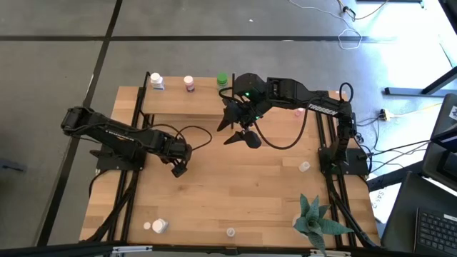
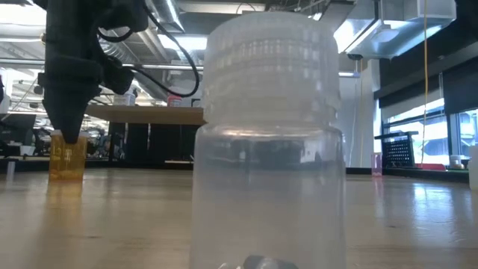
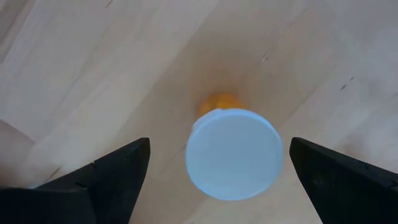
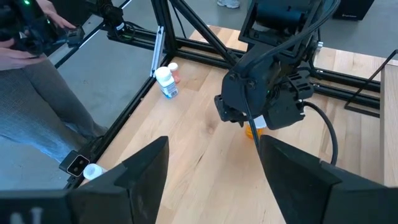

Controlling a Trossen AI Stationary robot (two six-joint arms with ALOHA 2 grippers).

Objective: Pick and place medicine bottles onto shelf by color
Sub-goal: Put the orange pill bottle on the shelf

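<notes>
Nearby, the open left pincer (image 3: 214, 180) straddles an orange bottle (image 3: 233, 149); right pincer (image 4: 211, 168) open.

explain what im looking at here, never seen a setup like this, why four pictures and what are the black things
These are four cameras on one moment. Two dark robot arms work at a wooden table. The overhead picture shows both: the left gripper is mid-table, the right gripper is near a small light wood shelf, which holds a white bottle, a pink one and a green one. The table-level camera looks past a clear bottle close to it. Each wrist camera looks past its own fingers. The left gripper is open above an orange bottle with a white cap. Nothing is held; the right gripper is open too.
</notes>
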